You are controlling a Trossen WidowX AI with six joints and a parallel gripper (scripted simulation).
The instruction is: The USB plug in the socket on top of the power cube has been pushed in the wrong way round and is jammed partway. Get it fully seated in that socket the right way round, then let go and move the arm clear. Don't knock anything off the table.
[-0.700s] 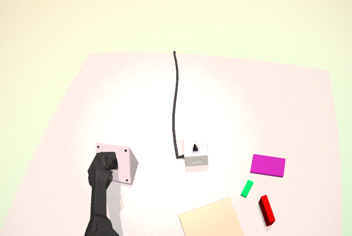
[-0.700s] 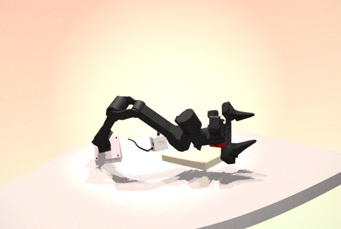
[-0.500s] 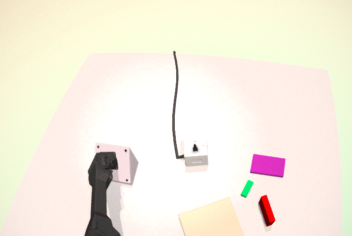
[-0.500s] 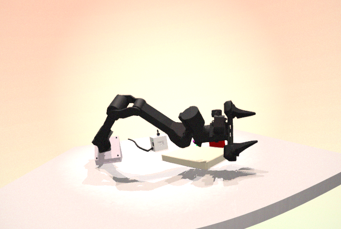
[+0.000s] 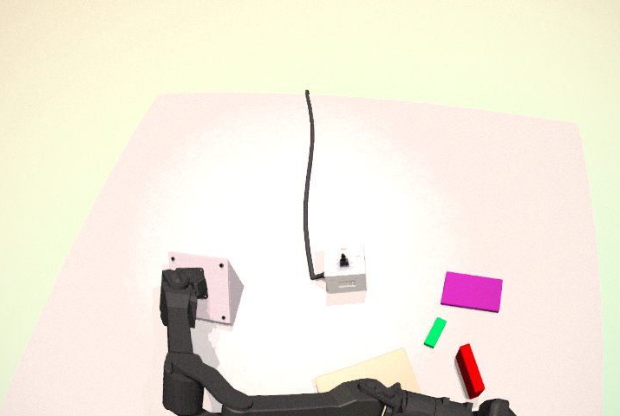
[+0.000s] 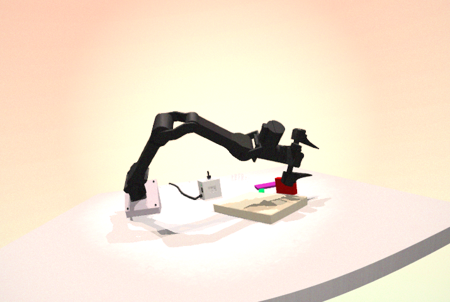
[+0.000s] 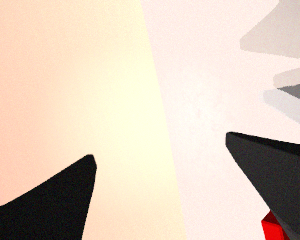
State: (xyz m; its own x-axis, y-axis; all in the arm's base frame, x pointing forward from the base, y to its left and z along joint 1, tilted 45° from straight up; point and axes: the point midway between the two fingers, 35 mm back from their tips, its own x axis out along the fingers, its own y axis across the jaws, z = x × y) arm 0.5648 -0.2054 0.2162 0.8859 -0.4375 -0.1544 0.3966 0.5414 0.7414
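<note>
The USB plug [image 5: 343, 260] [image 6: 208, 175] is seen standing upright in the socket on top of the power cube [image 5: 345, 282] [image 6: 211, 189], its black body left proud, probably because it is jammed the wrong way round. The claw [image 6: 315, 162] [image 7: 162, 150] is spread wide with nothing gripped, held well apart from the cube, presumably so that an approach can be lined up without the tabletop [image 5: 261, 314] [image 6: 196, 274] items being knocked.

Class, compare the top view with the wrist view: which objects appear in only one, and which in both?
Only the top view: the white power cube, the flat magenta block and the small green block.

Only the wrist view: the pointed tips of the black gripper's fingers.

Both: the red rectangular block, just a corner in the wrist view.
</note>
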